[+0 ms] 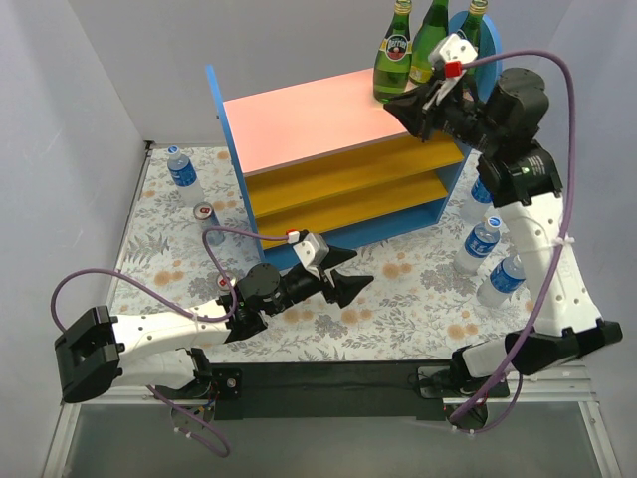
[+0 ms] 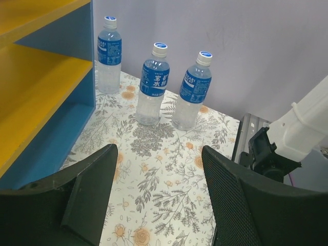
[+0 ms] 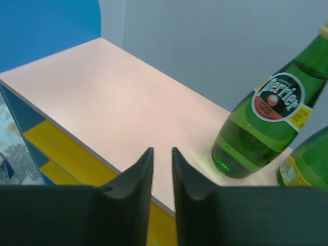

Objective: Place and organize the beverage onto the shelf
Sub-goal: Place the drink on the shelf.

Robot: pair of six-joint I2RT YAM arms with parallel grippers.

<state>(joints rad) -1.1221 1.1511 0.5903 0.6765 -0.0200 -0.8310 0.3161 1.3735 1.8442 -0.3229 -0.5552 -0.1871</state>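
Note:
The shelf (image 1: 299, 124) stands at the back centre, pink top board over orange-yellow boards. Three green glass bottles (image 1: 396, 55) stand on its top right corner. My right gripper (image 1: 398, 106) hovers over the pink board just in front of them, jaws almost together and empty; its wrist view shows the nearest green bottle (image 3: 256, 133) to the right of the gripper (image 3: 162, 154). My left gripper (image 1: 356, 267) is open and empty, high over the table in front of the shelf. It faces three clear blue-labelled bottles (image 2: 154, 84) standing at the right (image 1: 480, 242). A fourth clear bottle (image 1: 184, 171) and two cans (image 1: 204, 213) stand to the left.
The floral tablecloth (image 1: 398, 309) covers the table. The shelf's blue side panel (image 2: 77, 46) and yellow boards (image 2: 31, 87) lie to the left of my left gripper (image 2: 159, 195). The right arm's base (image 2: 287, 143) stands beyond the cloth's edge. Grey walls enclose the table.

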